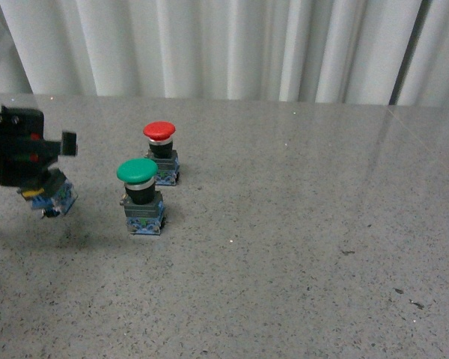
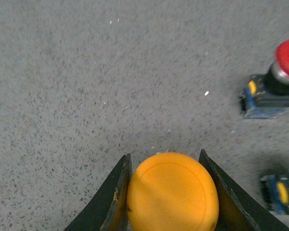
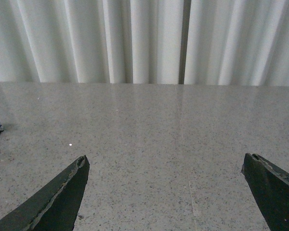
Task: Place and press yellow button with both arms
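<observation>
My left gripper [image 1: 43, 188] at the far left is shut on the yellow button [image 1: 51, 198] and holds it tilted above the table; only its blue base and a yellow tab show in the front view. In the left wrist view the yellow cap [image 2: 172, 192] sits clamped between the two black fingers [image 2: 116, 192], and the gripper [image 2: 166, 166] hangs over bare table. My right gripper [image 3: 164, 166] is open and empty, its fingers wide apart above the table; the right arm does not show in the front view.
A green-capped button [image 1: 141, 196] stands upright right of my left gripper, and a red-capped button [image 1: 161, 152] stands behind it. Both show in the left wrist view, the red one [image 2: 274, 84] and the green one's base [image 2: 281, 192]. White curtains [image 1: 232, 45] hang behind the grey speckled table [image 1: 299, 247].
</observation>
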Robot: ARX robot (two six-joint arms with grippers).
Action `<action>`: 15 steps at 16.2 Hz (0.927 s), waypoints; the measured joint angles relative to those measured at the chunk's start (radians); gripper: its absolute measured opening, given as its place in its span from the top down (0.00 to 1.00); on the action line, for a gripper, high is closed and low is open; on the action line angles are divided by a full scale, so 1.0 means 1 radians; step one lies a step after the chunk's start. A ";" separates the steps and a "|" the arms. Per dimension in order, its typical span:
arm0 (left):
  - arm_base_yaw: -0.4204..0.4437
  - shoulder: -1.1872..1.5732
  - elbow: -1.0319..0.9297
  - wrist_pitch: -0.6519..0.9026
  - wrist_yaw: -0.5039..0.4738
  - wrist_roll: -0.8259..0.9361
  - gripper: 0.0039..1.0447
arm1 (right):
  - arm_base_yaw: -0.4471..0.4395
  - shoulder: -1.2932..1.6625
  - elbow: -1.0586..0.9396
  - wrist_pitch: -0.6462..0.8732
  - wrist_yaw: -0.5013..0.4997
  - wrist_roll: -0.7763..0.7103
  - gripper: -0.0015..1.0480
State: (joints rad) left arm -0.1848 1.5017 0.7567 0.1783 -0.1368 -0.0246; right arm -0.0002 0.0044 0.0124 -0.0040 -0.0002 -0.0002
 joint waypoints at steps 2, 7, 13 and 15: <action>-0.055 -0.108 0.045 -0.050 -0.010 0.010 0.64 | 0.000 0.000 0.000 0.000 0.000 0.000 0.06; -0.306 -0.063 0.286 -0.100 -0.060 -0.009 0.64 | 0.000 0.000 0.000 0.000 0.000 0.000 0.06; -0.455 0.151 0.311 -0.043 -0.140 -0.159 0.65 | 0.000 0.000 0.000 -0.001 0.000 0.000 0.06; -0.439 0.223 0.310 -0.040 -0.140 -0.205 0.65 | 0.000 0.000 0.000 0.000 0.000 0.000 0.06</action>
State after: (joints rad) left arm -0.6243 1.7245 1.0668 0.1387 -0.2771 -0.2295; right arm -0.0002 0.0044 0.0124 -0.0040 -0.0002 -0.0002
